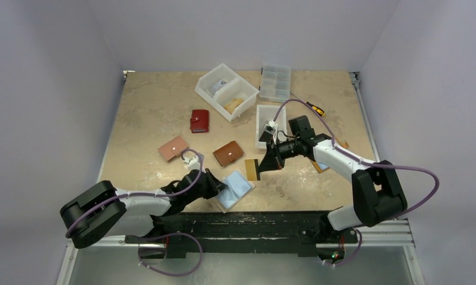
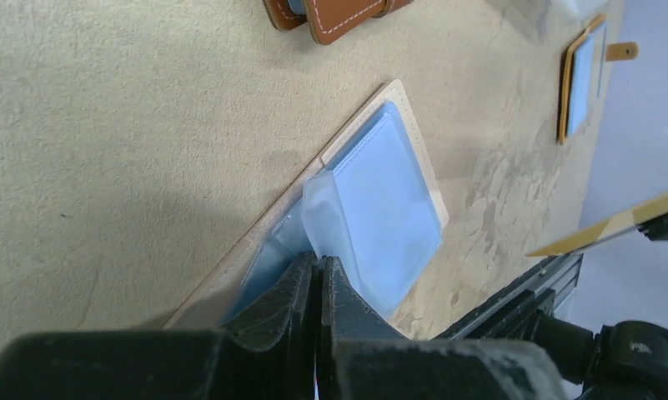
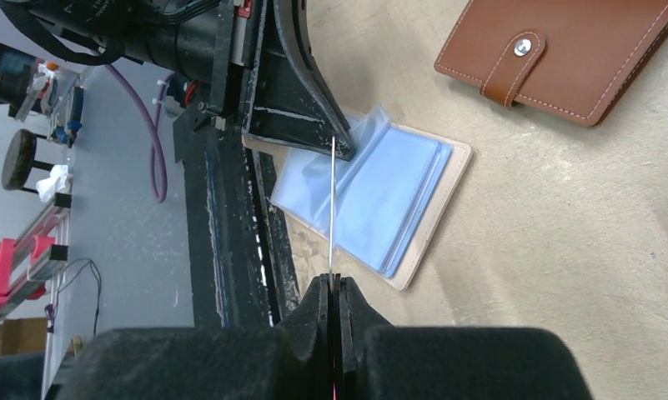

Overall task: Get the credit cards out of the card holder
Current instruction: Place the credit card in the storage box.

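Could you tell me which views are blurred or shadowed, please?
Top external: evenly lit, sharp. Left wrist: left claw blurred up close, soft shadow across the table. Right wrist: right claw blurred; its card is just a thin edge-on line.

Table point(image 1: 295, 187) bare right of the card holder point(image 1: 236, 189); brown wallet point(image 1: 228, 153) near behind it; left gripper point(image 1: 221, 187) clamps its near-left side; right gripper point(image 1: 262, 166) hangs a credit card point(image 1: 251, 170) by its far-right corner.

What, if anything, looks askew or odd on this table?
One clear sleeve of the open card holder is folded up and bunched where the left gripper, jaws shut, pinches it; the other sleeves lie flat. The right gripper holds a card in the air. Nothing spilled.
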`<state>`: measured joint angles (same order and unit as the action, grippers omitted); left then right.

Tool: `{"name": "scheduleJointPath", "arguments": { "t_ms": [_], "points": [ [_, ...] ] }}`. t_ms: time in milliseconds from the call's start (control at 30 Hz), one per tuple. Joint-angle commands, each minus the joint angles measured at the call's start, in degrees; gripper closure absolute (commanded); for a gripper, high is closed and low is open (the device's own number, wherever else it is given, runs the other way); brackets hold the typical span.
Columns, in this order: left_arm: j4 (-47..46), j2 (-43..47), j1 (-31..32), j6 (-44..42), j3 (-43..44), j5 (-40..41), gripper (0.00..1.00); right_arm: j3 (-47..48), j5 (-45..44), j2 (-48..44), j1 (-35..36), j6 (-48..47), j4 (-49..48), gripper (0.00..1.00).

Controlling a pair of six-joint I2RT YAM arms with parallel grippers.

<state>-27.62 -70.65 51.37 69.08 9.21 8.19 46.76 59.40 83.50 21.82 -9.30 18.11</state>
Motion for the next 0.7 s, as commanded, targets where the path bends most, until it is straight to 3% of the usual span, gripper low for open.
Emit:
{"name": "scheduleJointPath", "arguments": {
  "t_ms": [0, 200, 367, 667],
  "points": [
    [15.9, 2.4, -0.4, 3.3, 4.7, 5.0, 0.95, 1.4, 0.3, -3.2, -0.3, -3.3, 0.8, 1.0],
    [19.7, 2.9, -0.4, 2.3, 6.7, 4.7, 0.94, 1.2, 0.7, -5.0, -0.6, -4.7, 1.0, 1.0],
    [15.3, 1.4, -0.4, -2.6, 8.0, 0.8, 0.98, 1.3, 0.9, -5.9, -1.0, -5.4, 1.4, 1.0],
    [9.8, -9.2, -0.8, -8.2, 13.5, -5.9, 1.0, 1.7, 1.0, -6.8, -1.8, -7.8, 2.8, 1.0]
  ]
}}
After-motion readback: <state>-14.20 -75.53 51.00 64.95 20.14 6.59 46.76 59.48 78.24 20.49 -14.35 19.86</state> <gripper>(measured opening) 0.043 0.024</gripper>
